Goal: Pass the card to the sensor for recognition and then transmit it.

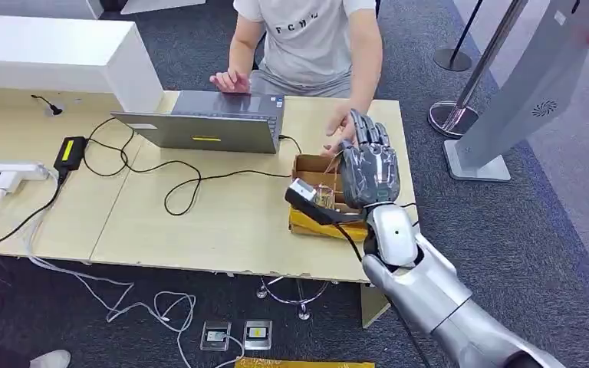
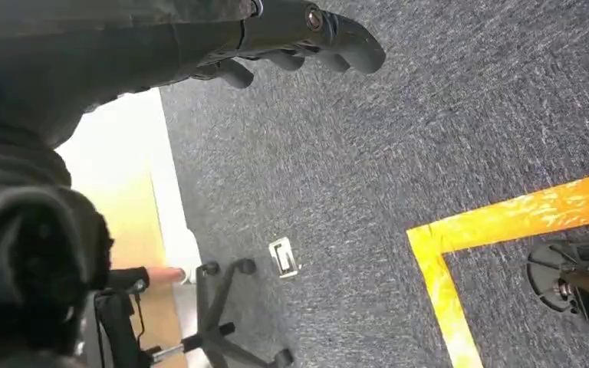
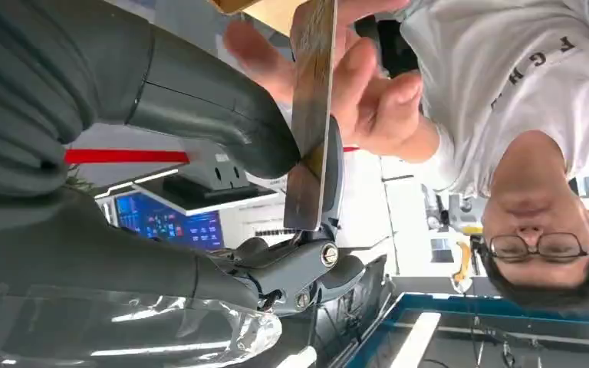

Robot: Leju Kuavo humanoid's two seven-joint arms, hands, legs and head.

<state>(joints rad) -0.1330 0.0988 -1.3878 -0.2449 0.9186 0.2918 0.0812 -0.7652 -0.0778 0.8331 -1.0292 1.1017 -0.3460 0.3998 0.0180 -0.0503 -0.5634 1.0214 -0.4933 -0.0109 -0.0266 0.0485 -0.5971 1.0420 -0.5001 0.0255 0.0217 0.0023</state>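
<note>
My right hand is raised over the right end of the table, above an open cardboard box. The right wrist view shows a thin dark card pinched between its thumb and a finger. A person's hand has its fingers on the card's far end; in the head view that hand reaches in from across the table. The small black and white camera on my right wrist shows in front of the box's left side. My left hand hangs over the carpet, fingers loosely bent, holding nothing.
A grey laptop stands in front of the seated person. A power brick, a white power strip and cables lie on the left of the table. A stanchion base and a kiosk stand are at the right.
</note>
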